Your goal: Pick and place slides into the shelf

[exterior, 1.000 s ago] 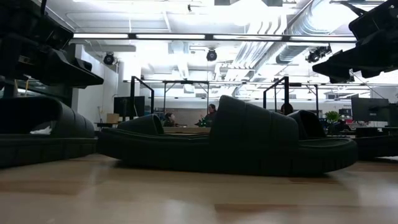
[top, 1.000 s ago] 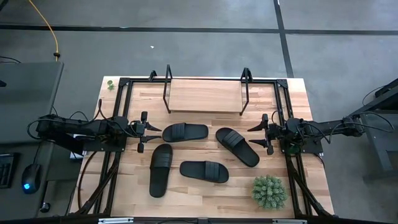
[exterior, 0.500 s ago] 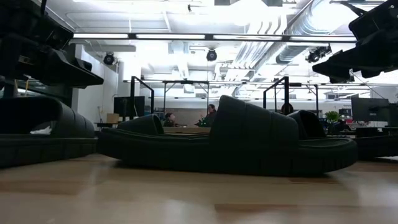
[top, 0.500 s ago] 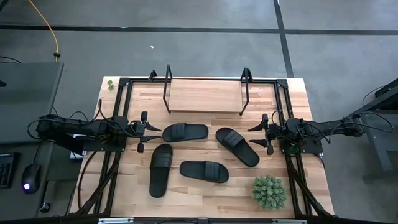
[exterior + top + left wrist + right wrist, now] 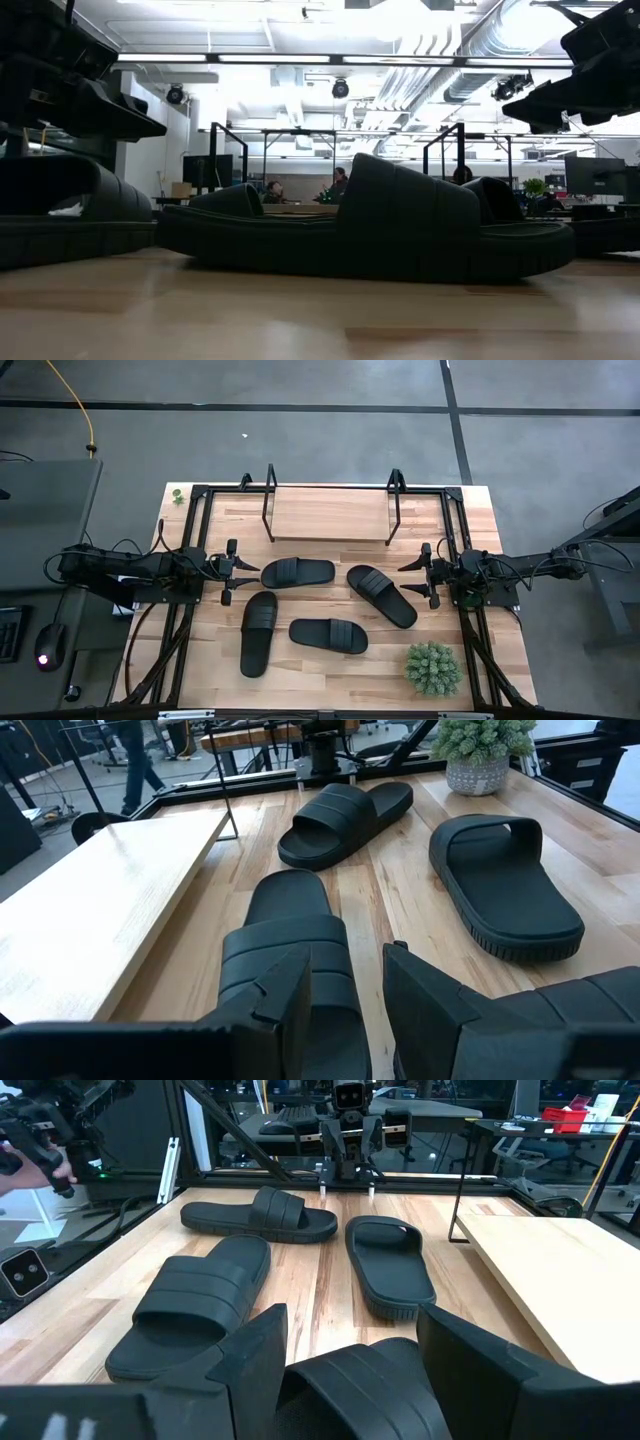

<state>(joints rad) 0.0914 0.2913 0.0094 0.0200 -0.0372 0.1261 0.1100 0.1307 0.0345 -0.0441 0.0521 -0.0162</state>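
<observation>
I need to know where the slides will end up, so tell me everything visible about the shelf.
The shelf is a low rack at the table's far edge, midway between the two arms. It has a pale, bare wooden board and black metal tube uprights rising at its left and right ends. It holds nothing. All four slides lie on the tabletop in front of it, and none touches it. Neither tool is near it.

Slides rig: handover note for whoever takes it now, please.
Left gripper: open, empty, at the table's left edge, facing the nearest slide.
Right gripper: open, empty, at the right edge, facing the angled slide.
All four slides lie on the tabletop in front of the shelf; the other two are the upright one and the front-centre one.
The shelf board holds no slide.
Done: nothing placed. Left: all four slides.
A potted plant sits at the front right, apart from the slides.
</observation>
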